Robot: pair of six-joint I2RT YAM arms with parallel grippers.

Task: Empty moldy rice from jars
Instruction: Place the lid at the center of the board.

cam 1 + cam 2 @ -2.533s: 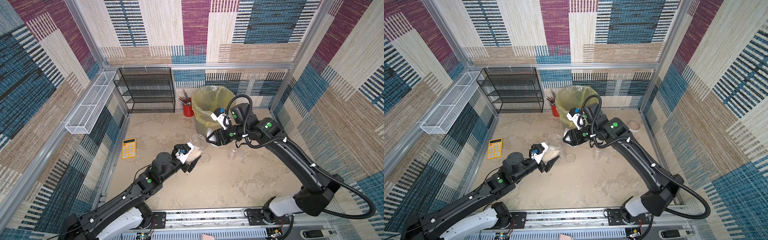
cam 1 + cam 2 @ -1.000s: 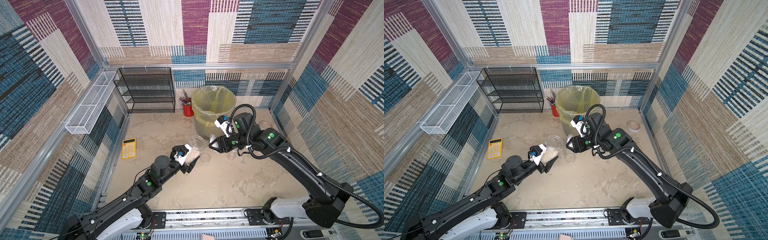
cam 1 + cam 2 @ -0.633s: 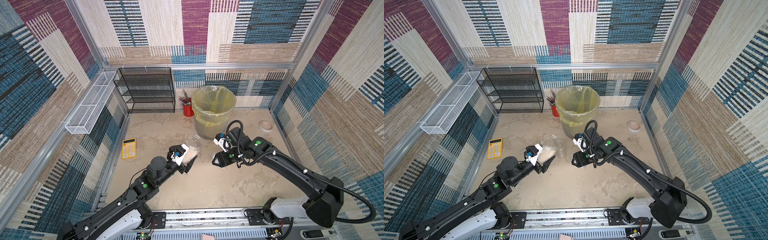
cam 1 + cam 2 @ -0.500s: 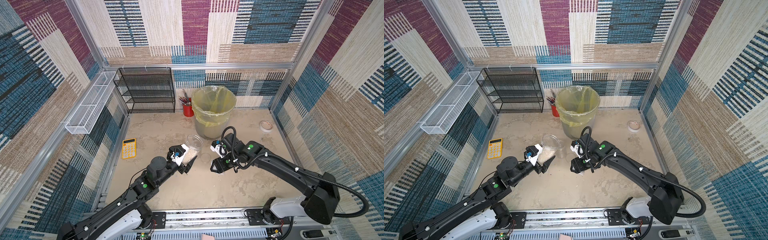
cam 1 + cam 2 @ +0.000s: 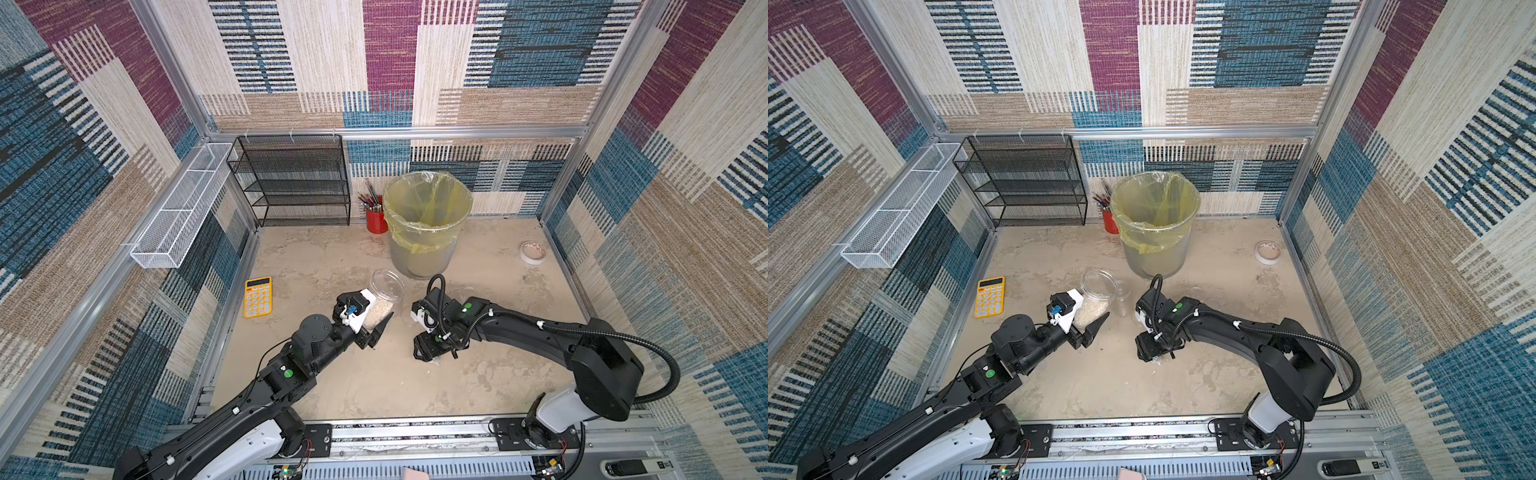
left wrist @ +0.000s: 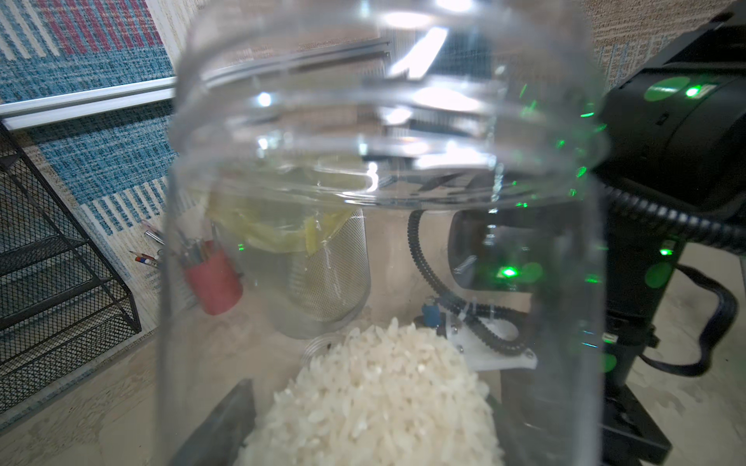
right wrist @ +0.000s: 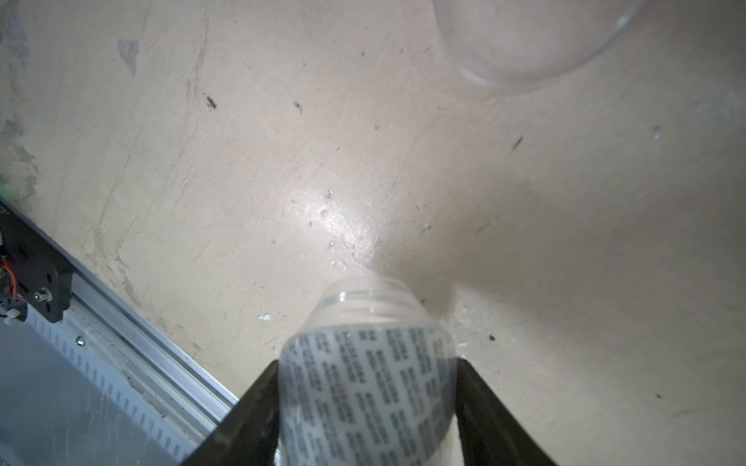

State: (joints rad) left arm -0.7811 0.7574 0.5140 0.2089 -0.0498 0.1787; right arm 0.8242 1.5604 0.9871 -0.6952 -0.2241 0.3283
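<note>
The left claw (image 5: 374, 318) is clamped around the lower body of the big clear jar (image 5: 387, 286), at the level where the rice (image 6: 375, 399) lies, so the weight sits between the fingers and the jar does not swing. The jar is held close to upright with its threaded neck up, which keeps the grains heaped at the bottom instead of spilling on the desk (image 5: 374, 386). Whether a clear lid is on the neck, I cannot tell. It is held in the air in front of the bin (image 5: 419, 259) with the yellow bag. The right claw (image 7: 367, 403) hangs low over the desk toward the front rail, with its two fingers lying against both sides of a small jar with a printed label (image 7: 367, 383). That jar's open neck points down at the desk, and no rice shows in what can be seen of it. It looks emptied and about to be set down, well apart from the bin, where it would not block the path of the left arm. A clear round rim (image 7: 524, 48) lies on the desk near it; I cannot tell if it is a lid or another jar. The calculator (image 5: 258, 297), the red pencil cup (image 5: 376, 220) and the tape roll (image 5: 532, 252) sit out at the edges, clear of both arms.
</note>
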